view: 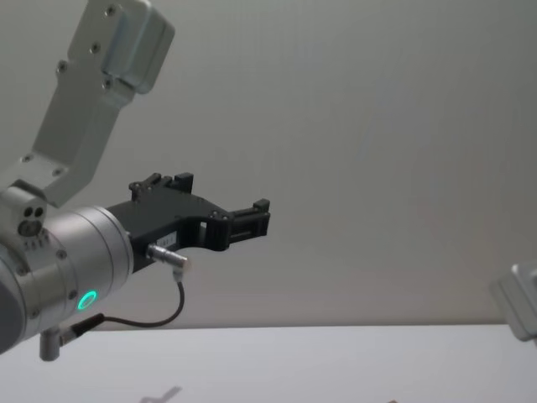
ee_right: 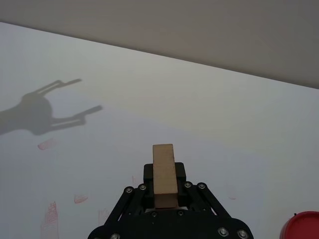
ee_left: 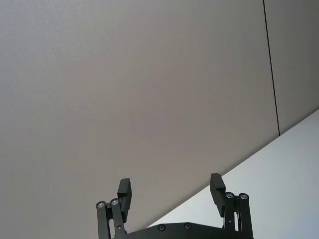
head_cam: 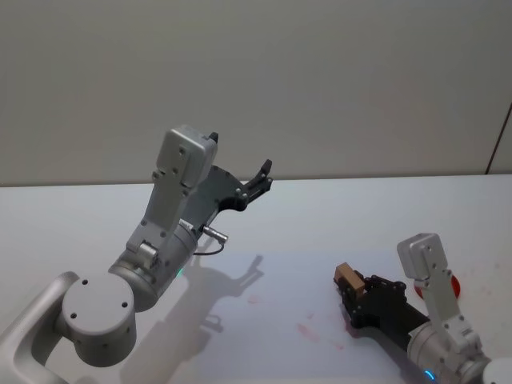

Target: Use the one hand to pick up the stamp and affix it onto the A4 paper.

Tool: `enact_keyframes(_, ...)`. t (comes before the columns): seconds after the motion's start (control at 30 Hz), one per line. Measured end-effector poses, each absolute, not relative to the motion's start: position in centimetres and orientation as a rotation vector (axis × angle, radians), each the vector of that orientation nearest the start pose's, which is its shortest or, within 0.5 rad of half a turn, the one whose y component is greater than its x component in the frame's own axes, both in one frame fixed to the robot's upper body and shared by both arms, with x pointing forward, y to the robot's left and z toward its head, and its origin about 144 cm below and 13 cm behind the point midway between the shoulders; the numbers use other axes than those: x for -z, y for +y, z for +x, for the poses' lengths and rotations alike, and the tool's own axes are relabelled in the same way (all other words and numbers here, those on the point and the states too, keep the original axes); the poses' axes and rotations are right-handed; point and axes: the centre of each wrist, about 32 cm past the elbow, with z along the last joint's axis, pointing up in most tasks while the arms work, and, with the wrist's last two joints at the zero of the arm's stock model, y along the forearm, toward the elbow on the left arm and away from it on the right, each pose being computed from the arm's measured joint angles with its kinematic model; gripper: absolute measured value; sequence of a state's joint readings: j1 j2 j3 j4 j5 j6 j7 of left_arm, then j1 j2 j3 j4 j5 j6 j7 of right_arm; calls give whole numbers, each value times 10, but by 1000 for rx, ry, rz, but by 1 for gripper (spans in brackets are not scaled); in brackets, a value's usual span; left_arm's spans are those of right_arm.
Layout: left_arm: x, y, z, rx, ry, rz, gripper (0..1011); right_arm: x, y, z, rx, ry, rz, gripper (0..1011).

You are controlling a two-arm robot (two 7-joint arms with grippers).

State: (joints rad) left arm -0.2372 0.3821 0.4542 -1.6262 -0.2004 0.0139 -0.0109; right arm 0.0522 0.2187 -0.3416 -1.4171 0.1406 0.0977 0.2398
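Head camera high, downward; chest low, forward — left tool point(head_cam: 265, 174) in both.

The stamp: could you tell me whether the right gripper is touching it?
Touching. The right wrist view shows the right gripper shut on the stamp, clamping its lower end.

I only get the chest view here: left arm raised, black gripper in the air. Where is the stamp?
Observer: The light wooden block stamp is clamped in the right gripper, over the white A4 sheet.
Operator: Any prints on that paper?
Observer: Yes, several red stamp marks lie on it, left of the stamp.
Operator: Is the left gripper open?
Observer: The left wrist view has the left gripper open, with nothing between its fingers.
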Motion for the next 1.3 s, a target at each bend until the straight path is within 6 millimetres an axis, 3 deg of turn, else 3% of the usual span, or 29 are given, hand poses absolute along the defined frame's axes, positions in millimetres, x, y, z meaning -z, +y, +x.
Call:
enact_keyframes(0.87, -1204, 198, 492, -1124, -268, 61, 1001, -1093, -201, 458, 1011, 120, -272, 221)
enact_keyframes(1.3, -1204, 198, 492, -1124, -268, 61, 1001, -1132, -198, 460, 998, 142, -136, 220)
